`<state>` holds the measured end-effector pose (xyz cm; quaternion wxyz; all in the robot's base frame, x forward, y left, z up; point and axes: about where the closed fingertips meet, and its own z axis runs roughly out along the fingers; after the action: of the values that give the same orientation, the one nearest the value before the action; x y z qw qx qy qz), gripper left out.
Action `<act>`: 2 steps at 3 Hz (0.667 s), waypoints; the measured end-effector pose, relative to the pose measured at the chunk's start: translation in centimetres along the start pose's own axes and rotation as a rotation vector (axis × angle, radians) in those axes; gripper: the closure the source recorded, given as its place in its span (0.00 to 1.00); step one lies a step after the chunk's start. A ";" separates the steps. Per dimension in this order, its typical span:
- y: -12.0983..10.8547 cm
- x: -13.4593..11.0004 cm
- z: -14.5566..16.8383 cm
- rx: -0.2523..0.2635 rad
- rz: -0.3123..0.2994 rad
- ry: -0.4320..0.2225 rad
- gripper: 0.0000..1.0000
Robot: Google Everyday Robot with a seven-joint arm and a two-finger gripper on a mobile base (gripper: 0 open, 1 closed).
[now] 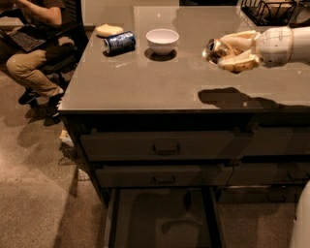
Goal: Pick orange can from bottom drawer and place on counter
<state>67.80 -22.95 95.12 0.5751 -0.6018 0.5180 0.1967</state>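
Jaws pinch the orange can (213,49), one pale finger above it and one below, so the can lies on its side with its silver end pointing away from the wrist. The gripper (221,51) hangs in the air over the right part of the counter (160,82), clear of the surface. Its dark shadow (227,97) falls on the glossy top just below the jaws, a little nearer the front edge.

Out past the jaws' tips a white bowl (162,40) stands on the counter. Farther the same way a blue can (119,41) lies on its side, with a pale flat object (108,30) just behind it. Behind the wrist, at the counter's far corner, sits a dark wire rack (266,10).

Well below the jaws, toward their tip side, the bottom drawer (160,218) stands pulled out. The two drawers (164,145) above it are pushed in. Far beyond the blue can, off the counter's end, a person (29,72) sits with a laptop (22,41).
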 end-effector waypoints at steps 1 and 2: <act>0.2 0.9 0.9 -0.025 0.061 0.020 1.00; 0.6 2.2 2.2 -0.060 0.111 0.040 1.00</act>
<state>68.90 -21.73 92.46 0.5346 -0.5929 0.5560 0.2315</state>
